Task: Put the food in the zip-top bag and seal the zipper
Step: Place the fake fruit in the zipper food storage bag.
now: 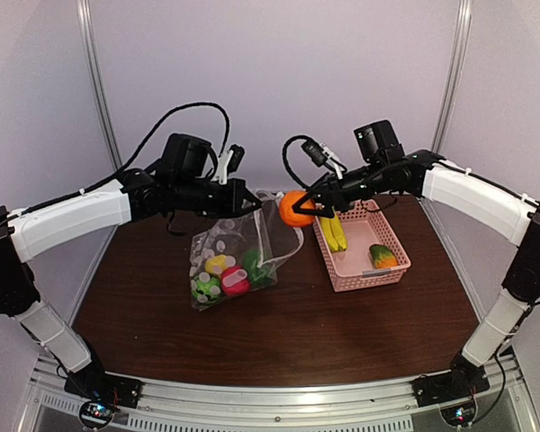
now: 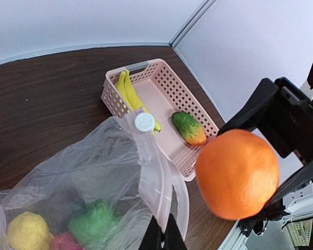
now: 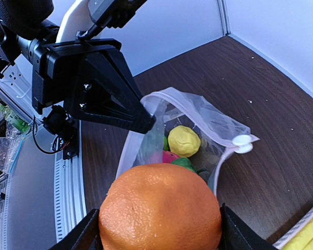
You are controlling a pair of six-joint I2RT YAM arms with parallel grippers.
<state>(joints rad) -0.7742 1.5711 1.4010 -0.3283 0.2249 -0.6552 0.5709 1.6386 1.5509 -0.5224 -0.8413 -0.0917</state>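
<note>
my right gripper (image 1: pixel 305 211) is clamped on the orange (image 1: pixel 291 207), holding it in the air just beside the raised mouth of the bag (image 1: pixel 238 238). the left gripper (image 1: pixel 250 200) is pinched together on the bag's rim, lifting one side open.

my worry is that the orange looks nearly as wide as that opening, and only one side is held up. released off-centre, it could land on the rim, fold the mouth shut or tug the film out of the pinch, then roll across the counter (image 1: pixel 279 333).

the bag is clear, crinkly and slumped, with yellow, green and pink pieces inside. the white slider (image 2: pixel 144 122) sits at one end of the mouth. the banana (image 1: pixel 333 232) and an orange-green piece (image 1: pixel 382 256) lie in the basket (image 1: pixel 371 282).
</note>
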